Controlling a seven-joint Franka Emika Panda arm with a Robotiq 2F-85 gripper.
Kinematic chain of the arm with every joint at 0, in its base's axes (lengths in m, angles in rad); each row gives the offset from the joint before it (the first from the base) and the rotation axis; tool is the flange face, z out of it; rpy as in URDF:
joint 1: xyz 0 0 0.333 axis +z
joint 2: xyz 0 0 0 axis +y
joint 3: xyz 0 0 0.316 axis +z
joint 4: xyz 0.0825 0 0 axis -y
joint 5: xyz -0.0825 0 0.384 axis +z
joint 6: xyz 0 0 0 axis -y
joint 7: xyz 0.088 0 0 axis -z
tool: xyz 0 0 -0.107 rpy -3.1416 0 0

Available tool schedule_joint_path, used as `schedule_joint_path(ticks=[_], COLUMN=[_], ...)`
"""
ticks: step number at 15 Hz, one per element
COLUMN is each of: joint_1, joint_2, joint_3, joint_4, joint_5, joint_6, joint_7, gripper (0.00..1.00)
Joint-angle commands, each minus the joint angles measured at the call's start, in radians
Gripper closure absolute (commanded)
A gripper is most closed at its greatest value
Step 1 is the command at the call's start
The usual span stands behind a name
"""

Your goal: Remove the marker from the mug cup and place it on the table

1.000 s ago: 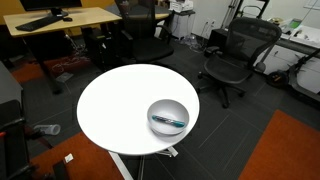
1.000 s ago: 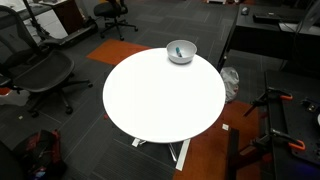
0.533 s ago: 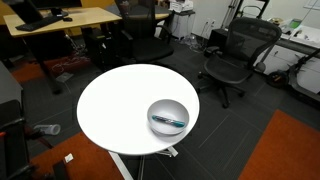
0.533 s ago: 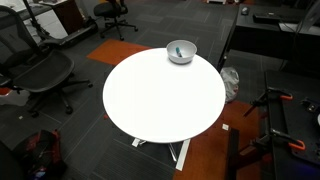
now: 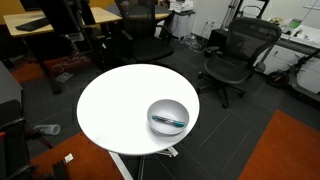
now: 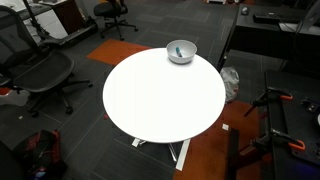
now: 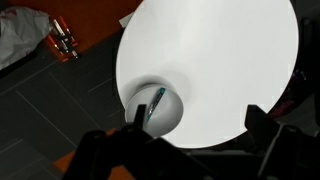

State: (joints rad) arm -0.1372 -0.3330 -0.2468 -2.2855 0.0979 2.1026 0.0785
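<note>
The mug cup [image 5: 168,115] is a silvery-grey bowl near the edge of the round white table [image 5: 115,105]. It shows in both exterior views [image 6: 181,51] and in the wrist view [image 7: 160,110]. The marker [image 5: 170,120] lies inside it, dark with a teal part, also seen in the wrist view [image 7: 157,102]. My gripper [image 7: 197,122] is open and empty, high above the table [image 7: 220,60]. Its left finger overlaps the bowl's edge in the picture. The gripper's jaws show in only one of the exterior views.
Black office chairs [image 5: 235,55] [image 6: 35,70] stand around the table [image 6: 160,100]. A wooden desk [image 5: 55,18] is behind, with a dark arm-like shape [image 5: 72,22] in front of it. Orange floor patches and a small orange object [image 7: 62,38] lie nearby.
A dark arm-like shape has come into an exterior view at the top left, over the wooden desk. The bowl and marker have not moved.
</note>
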Motion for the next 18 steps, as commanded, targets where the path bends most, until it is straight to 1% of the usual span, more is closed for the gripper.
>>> schedule_joint_path(ticks=[1,4,5,8,10,13,18], joint_1=[-0.020,-0.021,-0.024,-0.021,-0.018,-0.020,-0.037], joint_2=[0.108,0.177,0.199,0.278,0.334,0.414,0.554], joint_3=[0.019,0.029,0.034,0.039,0.040,0.036,0.039], joint_4=[0.043,0.036,0.034,0.047,0.063,0.109,0.223], joint_5=[0.054,0.060,0.046,0.042,0.052,0.066,0.135], joint_6=[0.062,0.150,0.185,0.255,0.292,0.320,0.309], joint_7=[0.061,0.113,0.145,0.192,0.196,0.179,0.161], gripper=[0.00,0.00,0.00,0.00,0.00,0.00,0.00])
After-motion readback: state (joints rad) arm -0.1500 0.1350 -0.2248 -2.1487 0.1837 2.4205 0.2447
